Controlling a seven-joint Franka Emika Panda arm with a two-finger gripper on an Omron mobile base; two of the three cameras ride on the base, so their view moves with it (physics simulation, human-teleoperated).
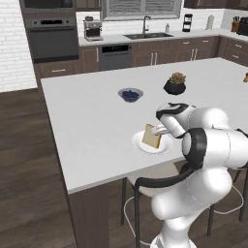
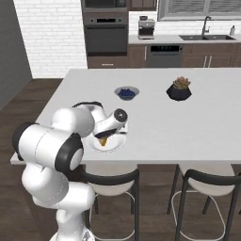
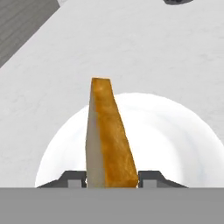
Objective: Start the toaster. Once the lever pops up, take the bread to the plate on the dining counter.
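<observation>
1. White-topped desk (image 1: 87, 126) with dark wood sides takes up the middle of both base views; this is the dining counter.
2. Near its front edge sits the plate (image 1: 164, 147), small, round and white, with the bread (image 1: 151, 136) standing on edge over it, tan crust and paler face.
3. Left base view gives the best look at the slice's flat face. From the right base view the arm covers most of it, so just an orange sliver of bread (image 2: 103, 140) peeks out above the plate (image 2: 115, 143).
4. Hand view looks straight down the crust edge of the bread (image 3: 109, 140), with the plate (image 3: 175, 131) spread under it. The gripper (image 3: 112, 178) has a dark fingertip on each side of the slice, right up against it; honestly can't tell if it's pinching or has let go.
5. Farther back on the desk: a grey bowl (image 1: 130, 94) with blue stuff in it, and to its right a black pot with a plant (image 1: 175, 85).
</observation>
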